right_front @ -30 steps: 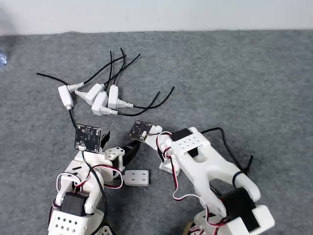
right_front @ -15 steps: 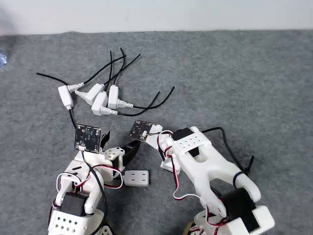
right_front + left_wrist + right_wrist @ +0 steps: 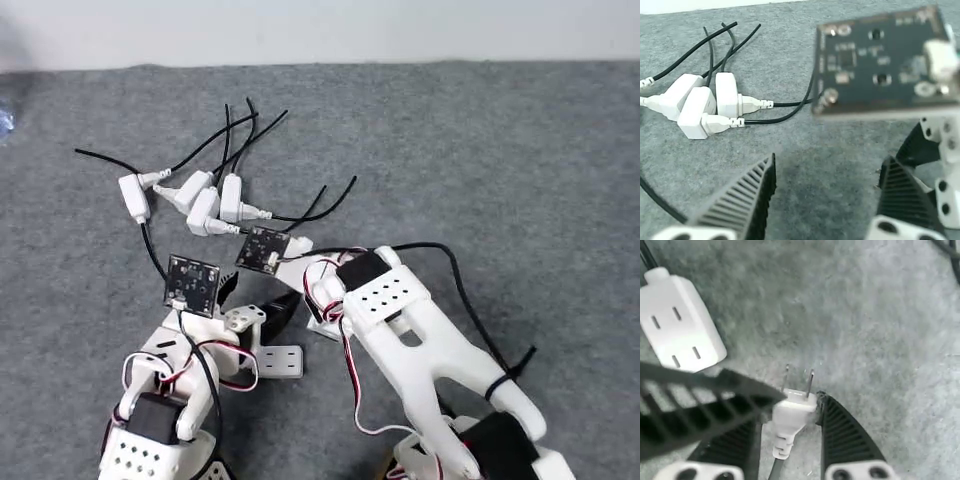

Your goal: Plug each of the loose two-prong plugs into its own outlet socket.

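Pinching a two-prong plug (image 3: pixel 789 412) by its body, right gripper (image 3: pixel 801 397) fingers, prongs near but apart from a white outlet socket (image 3: pixel 680 322) on the grey surface (image 3: pixel 880 315), left gripper (image 3: pixel 829 171) fingers spread

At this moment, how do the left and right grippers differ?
The left gripper has its jaws wide apart, nothing between them; the right gripper has them shut on a white two-prong plug. The left gripper hangs over bare carpet; the right gripper has an outlet socket close by. Both have black ribbed jaws.
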You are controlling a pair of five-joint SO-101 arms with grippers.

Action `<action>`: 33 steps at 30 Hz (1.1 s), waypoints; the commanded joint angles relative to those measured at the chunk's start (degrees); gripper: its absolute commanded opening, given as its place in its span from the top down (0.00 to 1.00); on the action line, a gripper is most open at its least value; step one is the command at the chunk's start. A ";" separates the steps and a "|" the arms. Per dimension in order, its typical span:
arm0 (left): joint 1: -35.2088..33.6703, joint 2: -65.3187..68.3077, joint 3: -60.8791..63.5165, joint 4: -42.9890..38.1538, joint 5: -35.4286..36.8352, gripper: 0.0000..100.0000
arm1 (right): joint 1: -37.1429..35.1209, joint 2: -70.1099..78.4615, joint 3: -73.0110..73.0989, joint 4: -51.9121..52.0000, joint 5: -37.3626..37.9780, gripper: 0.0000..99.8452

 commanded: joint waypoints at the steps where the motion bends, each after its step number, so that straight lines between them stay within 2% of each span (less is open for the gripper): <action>1: 0.79 -0.44 -2.59 0.35 0.44 0.68 | -3.82 -3.56 -5.98 0.04 -2.20 0.99; 5: 0.09 -0.44 -2.51 0.35 3.69 0.68 | -5.85 -3.65 -10.02 2.24 -3.34 0.99; 10: -2.02 -0.44 -2.51 0.35 3.16 0.68 | -8.40 -6.90 -15.56 8.22 -3.78 0.99; 18: -2.02 -0.44 -2.42 0.35 3.16 0.68 | -8.75 -14.64 -16.26 13.14 -3.78 0.99; 33: -2.02 -0.44 -2.33 0.35 3.16 0.68 | -8.57 -19.30 -16.35 13.85 -3.78 0.99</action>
